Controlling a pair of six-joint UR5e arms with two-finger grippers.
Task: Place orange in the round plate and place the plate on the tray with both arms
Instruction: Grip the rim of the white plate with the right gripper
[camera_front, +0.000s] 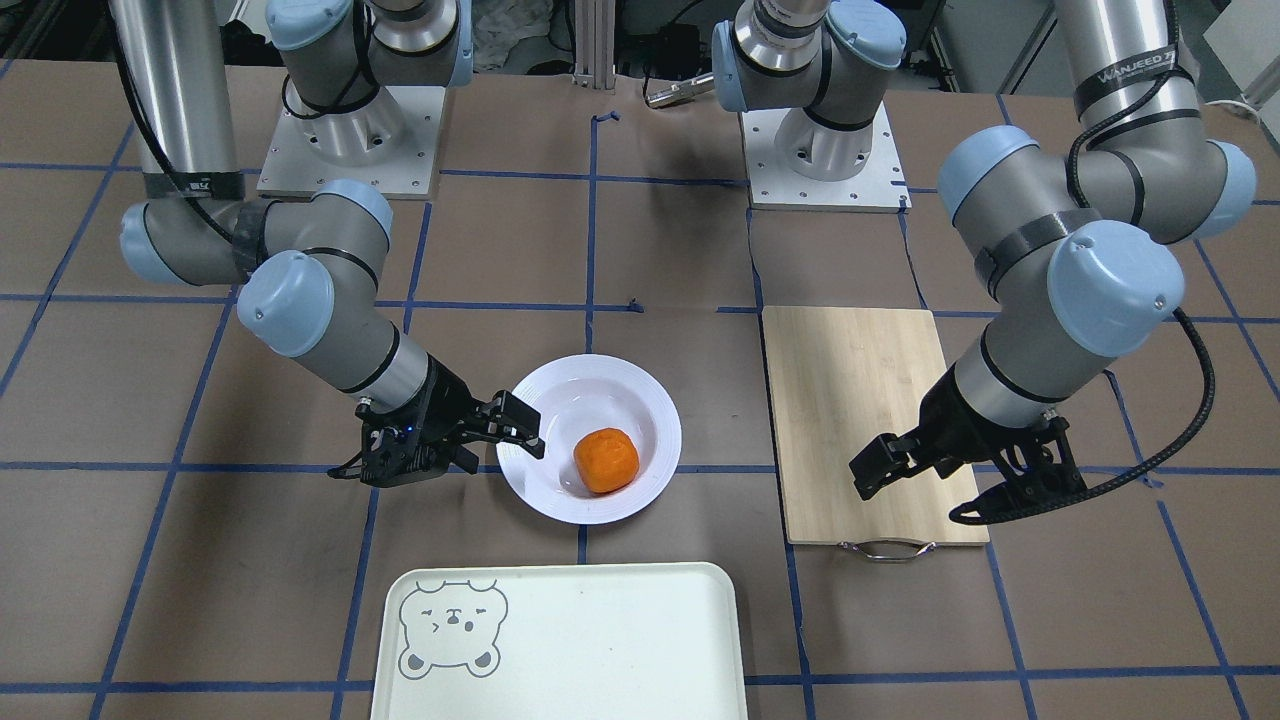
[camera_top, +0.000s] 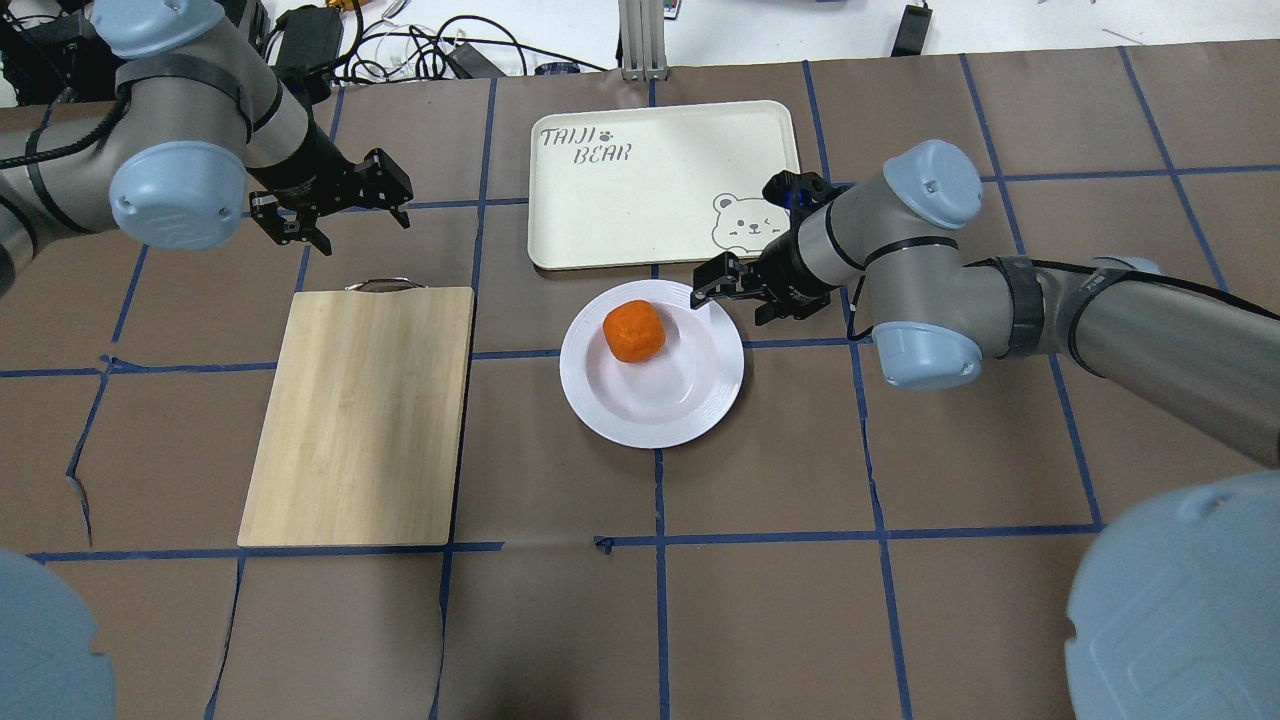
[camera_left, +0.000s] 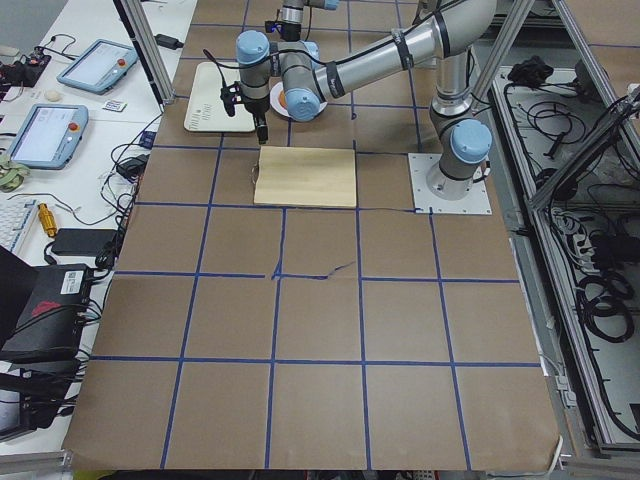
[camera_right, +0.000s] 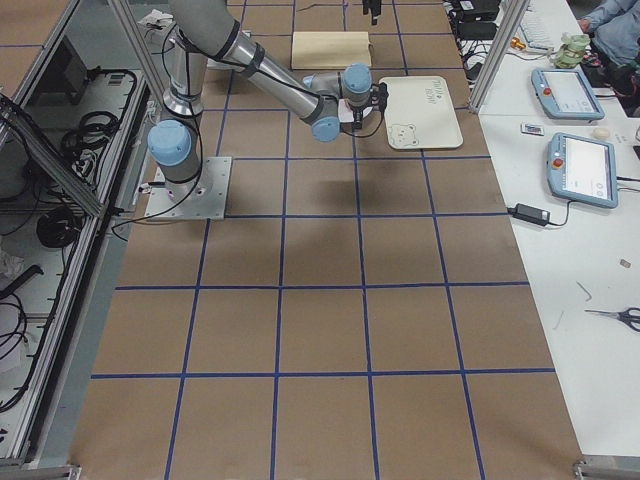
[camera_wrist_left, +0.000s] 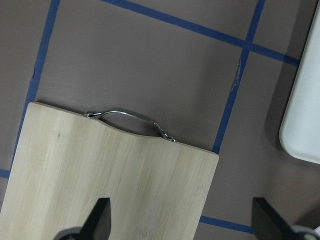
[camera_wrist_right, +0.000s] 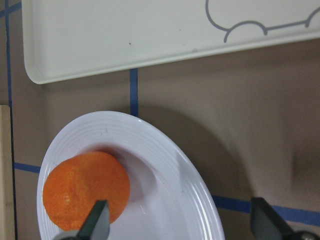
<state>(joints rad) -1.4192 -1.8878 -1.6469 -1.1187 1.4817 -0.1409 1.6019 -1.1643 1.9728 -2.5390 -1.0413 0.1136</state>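
Observation:
The orange (camera_front: 606, 460) (camera_top: 634, 331) (camera_wrist_right: 85, 187) lies inside the white round plate (camera_front: 655, 405) (camera_top: 690, 410) (camera_wrist_right: 165, 155), toward the side nearest the tray. My right gripper (camera_front: 500, 450) (camera_top: 735, 298) (camera_wrist_right: 182, 222) is open at the plate's rim, one finger over the rim and the other outside it, holding nothing. The pale tray (camera_front: 600, 640) (camera_top: 650, 180) (camera_wrist_right: 125, 35) with the bear face sits empty just beyond the plate. My left gripper (camera_front: 920, 498) (camera_top: 340, 225) (camera_wrist_left: 182, 225) hangs open and empty above the handle end of the cutting board.
A bamboo cutting board (camera_front: 850, 400) (camera_top: 360, 420) (camera_wrist_left: 100, 170) with a metal handle (camera_wrist_left: 132, 120) lies on the left arm's side of the plate. The table is brown paper with a blue tape grid. Both arm bases stand at the robot's edge.

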